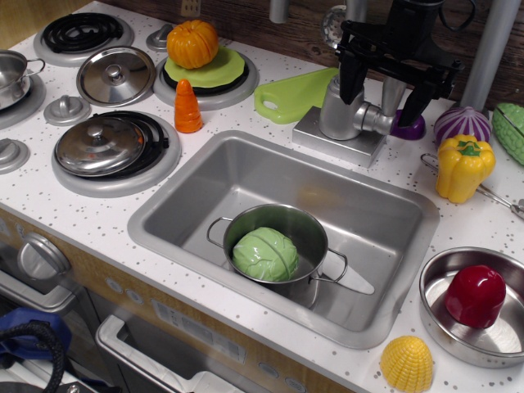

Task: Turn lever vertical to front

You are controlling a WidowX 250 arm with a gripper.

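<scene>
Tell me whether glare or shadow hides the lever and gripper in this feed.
In the observation.image view, lighting is even and focus sharp; the faucet body shows soft highlights, no blinding glare. The black gripper straddles it, dark against the dim backsplash, so the lever between its fingers reads poorly. Steel lids and sink carry mild reflections.

Bright, even overhead light, soft shadows, mild glare on sink (246, 160) steel, slight softness at frame edges.

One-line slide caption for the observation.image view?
Black end effector straddling the faucet body at the lever, above a sink holding a pot.
</scene>
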